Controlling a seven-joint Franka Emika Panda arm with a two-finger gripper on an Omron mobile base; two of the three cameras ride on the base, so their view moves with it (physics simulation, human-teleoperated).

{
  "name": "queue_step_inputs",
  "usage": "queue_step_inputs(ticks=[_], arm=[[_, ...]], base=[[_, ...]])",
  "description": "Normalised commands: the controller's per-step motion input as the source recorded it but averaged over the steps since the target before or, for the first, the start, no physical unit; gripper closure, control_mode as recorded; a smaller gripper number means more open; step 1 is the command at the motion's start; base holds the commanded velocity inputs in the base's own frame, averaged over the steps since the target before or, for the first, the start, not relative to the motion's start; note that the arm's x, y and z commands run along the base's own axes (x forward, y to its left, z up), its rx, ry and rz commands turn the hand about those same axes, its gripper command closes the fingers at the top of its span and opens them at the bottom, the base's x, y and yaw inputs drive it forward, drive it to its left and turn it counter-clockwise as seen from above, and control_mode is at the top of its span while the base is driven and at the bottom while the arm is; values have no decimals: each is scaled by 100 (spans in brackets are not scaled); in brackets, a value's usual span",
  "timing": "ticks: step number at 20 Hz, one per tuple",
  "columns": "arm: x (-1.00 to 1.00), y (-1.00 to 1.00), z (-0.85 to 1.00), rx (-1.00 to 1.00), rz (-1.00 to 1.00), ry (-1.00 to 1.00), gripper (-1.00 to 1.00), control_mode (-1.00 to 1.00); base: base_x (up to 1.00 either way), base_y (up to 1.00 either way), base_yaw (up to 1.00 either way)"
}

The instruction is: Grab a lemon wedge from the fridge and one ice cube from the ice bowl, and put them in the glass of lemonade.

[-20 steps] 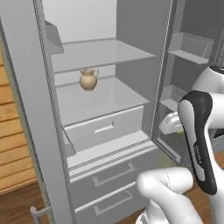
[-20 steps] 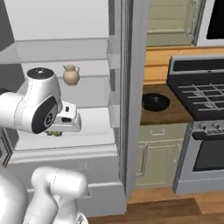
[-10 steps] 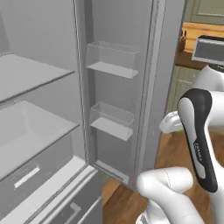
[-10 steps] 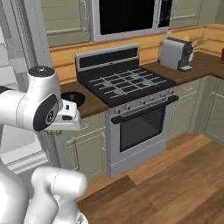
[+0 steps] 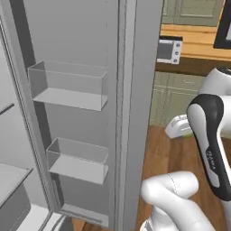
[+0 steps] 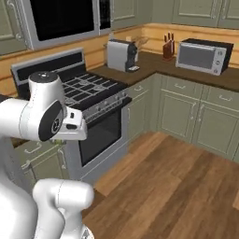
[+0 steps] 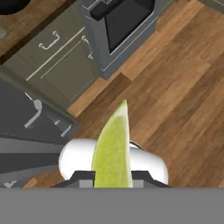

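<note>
Wooden kitchen flooring (image 7: 183, 109) is spreading beneath the end effector (image 7: 113, 175), which is gripping the lemon wedge (image 7: 113, 148) beside the fridge (image 5: 90, 90) door.

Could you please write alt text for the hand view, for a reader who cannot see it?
A yellow-green lemon wedge stands pinched in the gripper, pointing up. Beyond it lie wooden floor, green cabinets and a dark oven door.

Open fridge (image 5: 131, 90) door, two clear bins (image 5: 67, 85)
</note>
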Motion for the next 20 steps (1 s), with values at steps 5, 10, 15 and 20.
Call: queue_step_inputs(ticks=[5,10,15,20], arm=[[0,0,0,0,0,0,100,100],[0,0,0,0,0,0,100,100],[0,0,0,0,0,0,100,100],[0,0,0,0,0,0,100,100]], base=[[100,-55,44],[54,-27,90],[24,-1,100],[29,-42,89]])
